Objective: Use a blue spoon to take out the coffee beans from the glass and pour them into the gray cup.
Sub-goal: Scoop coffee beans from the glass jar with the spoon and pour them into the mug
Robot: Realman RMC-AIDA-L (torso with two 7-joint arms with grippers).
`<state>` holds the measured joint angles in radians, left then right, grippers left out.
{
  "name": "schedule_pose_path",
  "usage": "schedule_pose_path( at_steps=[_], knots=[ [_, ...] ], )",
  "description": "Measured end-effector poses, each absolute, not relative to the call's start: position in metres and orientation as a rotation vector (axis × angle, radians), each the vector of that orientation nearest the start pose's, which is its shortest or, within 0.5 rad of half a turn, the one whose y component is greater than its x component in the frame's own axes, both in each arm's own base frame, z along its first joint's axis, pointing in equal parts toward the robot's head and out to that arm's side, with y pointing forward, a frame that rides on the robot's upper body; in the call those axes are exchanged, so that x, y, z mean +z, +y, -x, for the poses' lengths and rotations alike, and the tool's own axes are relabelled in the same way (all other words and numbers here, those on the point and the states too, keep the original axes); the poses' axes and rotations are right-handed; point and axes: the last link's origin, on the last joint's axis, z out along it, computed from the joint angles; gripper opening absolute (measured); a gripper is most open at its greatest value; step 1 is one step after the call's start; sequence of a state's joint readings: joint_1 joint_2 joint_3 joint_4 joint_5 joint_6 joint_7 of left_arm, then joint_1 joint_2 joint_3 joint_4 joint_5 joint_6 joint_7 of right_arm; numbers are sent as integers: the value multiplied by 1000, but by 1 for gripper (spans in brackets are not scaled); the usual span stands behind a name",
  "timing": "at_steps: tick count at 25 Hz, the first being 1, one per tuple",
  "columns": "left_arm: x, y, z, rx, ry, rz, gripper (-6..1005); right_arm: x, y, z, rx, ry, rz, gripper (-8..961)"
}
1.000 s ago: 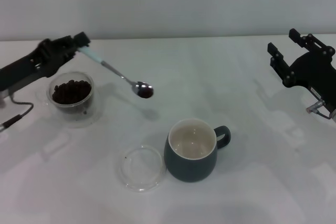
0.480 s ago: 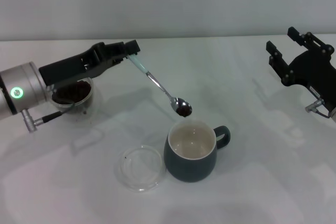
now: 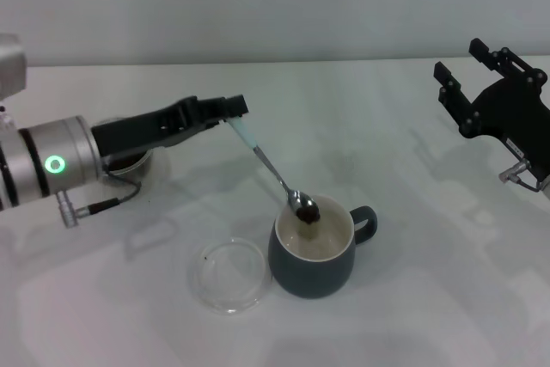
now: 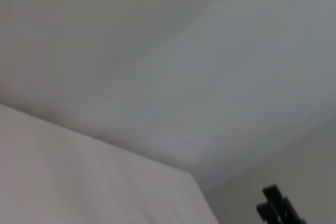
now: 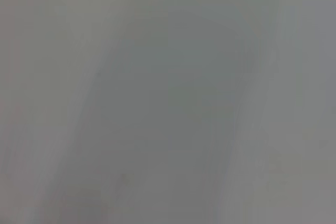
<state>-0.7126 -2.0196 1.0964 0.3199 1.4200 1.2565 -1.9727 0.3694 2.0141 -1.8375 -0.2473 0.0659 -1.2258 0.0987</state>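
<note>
- My left gripper (image 3: 232, 109) is closed on the pale handle end of the blue spoon (image 3: 273, 171). The glass (image 3: 127, 159) stands behind the gripper, under the forearm, so I see only part of its rim and cannot tell how many beans remain in it.
- From the fingers the blue spoon runs outward and down. Its long axis is a slanted line, handle high at the fingers and metal bowl low, pointing toward the gray cup (image 3: 314, 247).
- The bowl of the spoon is over the mouth of the gray cup, just inside the far rim, and it carries a small load of the coffee beans (image 3: 307, 210). I cannot tell whether it touches the rim.
- I judge the step in hand is the pouring. The next move calls for a roll of the wrist, keeping the bowl over the cream inside so that no bean falls on the table.
- A flat clear saucer (image 3: 230, 274) lies just beside the cup, on the side of my left arm.
- My right gripper (image 3: 464, 94) is well apart on the far right, raised, fingers spread and holding nothing.
</note>
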Motion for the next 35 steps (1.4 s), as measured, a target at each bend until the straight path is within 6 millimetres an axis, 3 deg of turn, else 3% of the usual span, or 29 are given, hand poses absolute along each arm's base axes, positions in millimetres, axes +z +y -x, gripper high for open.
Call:
schedule_pose_path(
  at_steps=[9, 17, 30, 35],
  knots=[
    [-59, 385, 198, -863, -1456, 2512, 129, -3, 324, -313, 654, 177, 1850, 531],
    [-63, 391, 185, -771, -1281, 2595, 128, -4, 322, -317, 651, 199, 1854, 532],
    [-45, 395, 164, -900, -1155, 2640, 128, -3, 322, -315, 666, 202, 1844, 532],
    [-28, 395, 162, -975, -1105, 2621, 127, -2, 324, -315, 665, 205, 1841, 532]
  ],
)
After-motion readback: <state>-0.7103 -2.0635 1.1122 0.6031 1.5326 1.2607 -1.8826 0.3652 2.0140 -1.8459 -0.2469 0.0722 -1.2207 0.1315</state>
